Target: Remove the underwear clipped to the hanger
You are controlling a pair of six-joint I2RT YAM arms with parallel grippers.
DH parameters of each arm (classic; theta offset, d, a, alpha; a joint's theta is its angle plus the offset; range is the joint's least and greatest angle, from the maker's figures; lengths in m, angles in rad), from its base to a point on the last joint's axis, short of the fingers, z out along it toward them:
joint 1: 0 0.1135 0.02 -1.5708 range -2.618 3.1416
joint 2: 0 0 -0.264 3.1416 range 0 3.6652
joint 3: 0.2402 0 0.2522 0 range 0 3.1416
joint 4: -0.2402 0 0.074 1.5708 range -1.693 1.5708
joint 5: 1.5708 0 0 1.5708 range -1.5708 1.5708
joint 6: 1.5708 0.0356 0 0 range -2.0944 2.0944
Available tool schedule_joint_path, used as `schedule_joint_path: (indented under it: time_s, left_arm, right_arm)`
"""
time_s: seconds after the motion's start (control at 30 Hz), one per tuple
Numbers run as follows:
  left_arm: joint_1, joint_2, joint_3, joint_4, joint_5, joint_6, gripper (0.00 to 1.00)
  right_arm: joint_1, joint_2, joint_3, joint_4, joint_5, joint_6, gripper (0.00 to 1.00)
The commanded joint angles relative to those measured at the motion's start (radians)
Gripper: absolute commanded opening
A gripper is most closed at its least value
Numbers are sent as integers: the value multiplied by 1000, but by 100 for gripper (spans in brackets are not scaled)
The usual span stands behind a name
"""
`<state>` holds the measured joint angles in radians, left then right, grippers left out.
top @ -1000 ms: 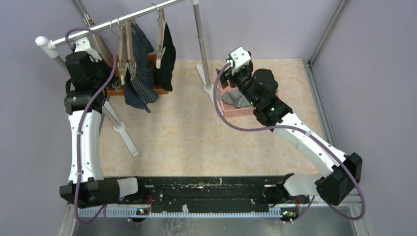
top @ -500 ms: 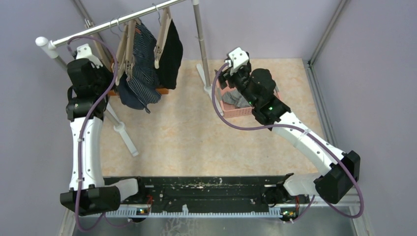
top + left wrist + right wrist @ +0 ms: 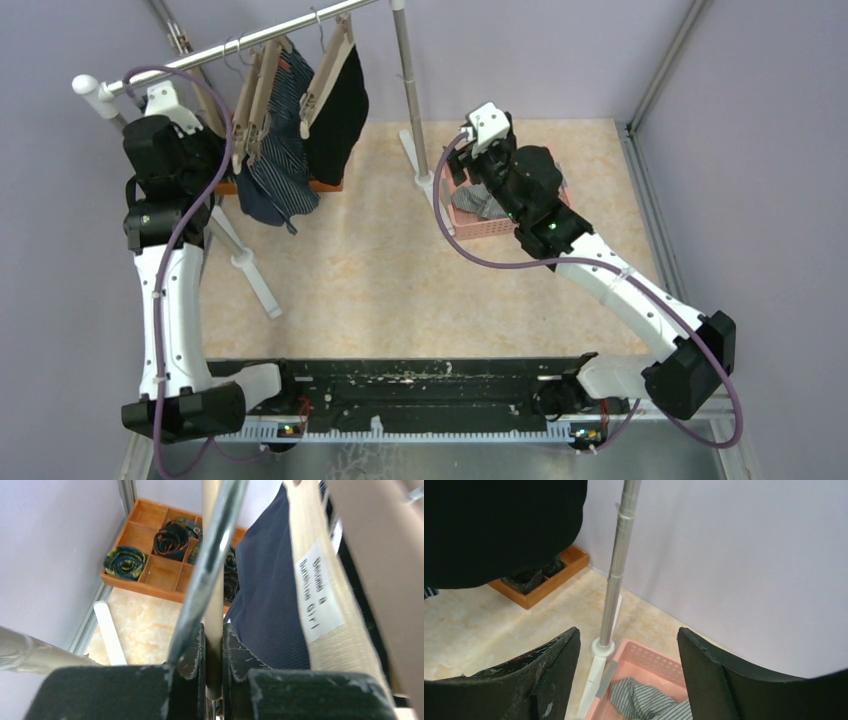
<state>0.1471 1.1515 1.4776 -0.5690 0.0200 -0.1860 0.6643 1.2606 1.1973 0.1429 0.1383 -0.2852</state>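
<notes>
Navy-striped underwear (image 3: 280,160) and black underwear (image 3: 340,115) hang from wooden clip hangers (image 3: 252,100) on the metal rail (image 3: 200,55). My left gripper (image 3: 207,135) is at the rail's left end, shut on a beige hanger bar (image 3: 214,615), its jaws (image 3: 213,640) pinching it just in front of the rail (image 3: 210,555). Navy cloth (image 3: 270,605) on a beige labelled hanger (image 3: 320,590) hangs right beside it. My right gripper (image 3: 472,150) stands open and empty (image 3: 628,632) above a pink basket (image 3: 649,655) holding grey striped underwear (image 3: 644,702). The black underwear (image 3: 499,525) fills that view's upper left.
An orange wooden tray (image 3: 150,575) of rolled dark socks sits on the floor under the hanging clothes, by the left wall. The rack's right upright pole (image 3: 616,560) and white foot (image 3: 415,160) stand just left of the pink basket (image 3: 490,228). Purple walls close in all round.
The left arm has shifted up and left with the hanger, and the hangers and underwear have swung and tilted right. The right arm has edged slightly downward.
</notes>
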Motion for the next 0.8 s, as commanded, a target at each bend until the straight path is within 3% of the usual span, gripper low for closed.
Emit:
schedule_joint_path:
  time_s: [0.0, 0.23, 0.77]
  left_arm:
    - [7, -1, 109, -25, 13, 12, 0]
    - [7, 23, 186, -43, -4, 16, 0]
    - [7, 33, 186, 115, -54, 51, 0]
  right_arm:
    - [-3, -60, -30, 45, 78, -22, 72]
    - [-3, -65, -54, 64, 79, -10, 72]
    - [-4, -23, -50, 61, 90, -15, 72]
